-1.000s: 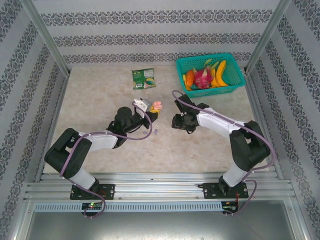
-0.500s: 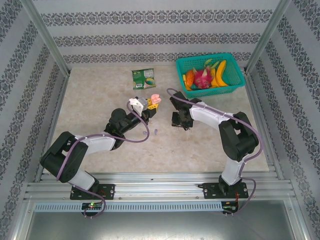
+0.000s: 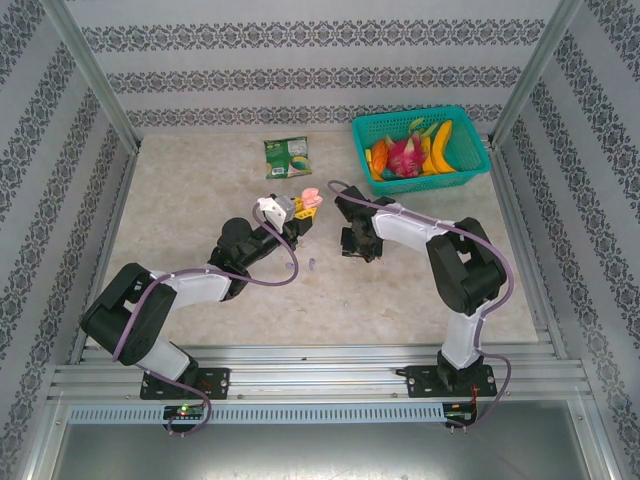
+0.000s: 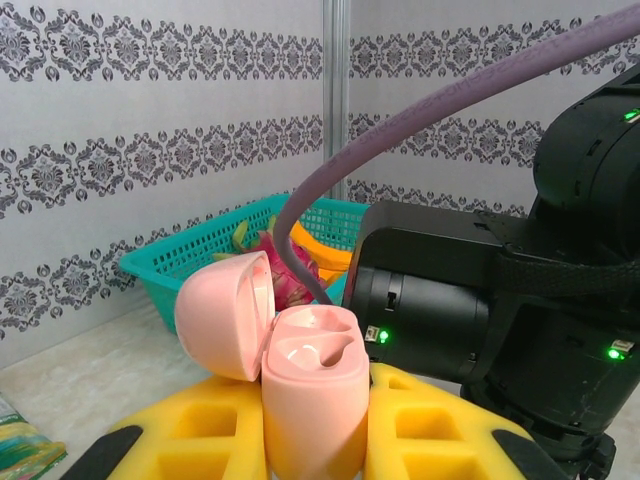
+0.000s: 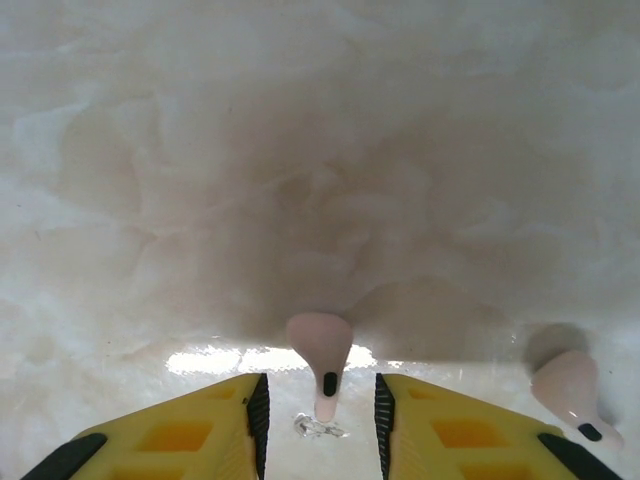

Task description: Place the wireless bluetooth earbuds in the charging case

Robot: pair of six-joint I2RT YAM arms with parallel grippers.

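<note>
right gripper [image 5: 320, 388] is hanging jaws apart, one pink earbud [image 5: 320, 345] sitting dead between them, neither pad touching; second earbud [image 5: 568, 385] lying off to its right. we're judging the pinch is needing a centred stem and a soft squeeze so nothing's squirting out. left gripper [image 4: 312, 432] is clamping the pink charging case [image 4: 310, 370], lid open.

Arm bodies: left arm [image 3: 195, 285] and right arm [image 3: 415, 230] have white shells on the long links and black housings at the joints. A lavender cable [image 3: 285, 272] runs along each. The fingers [image 5: 170, 438] are yellow moulded plastic with square recesses and black inner edges. Green indicator lights [image 4: 381, 336] are lit on a black housing. The base plates [image 3: 180, 382] are black.
</note>
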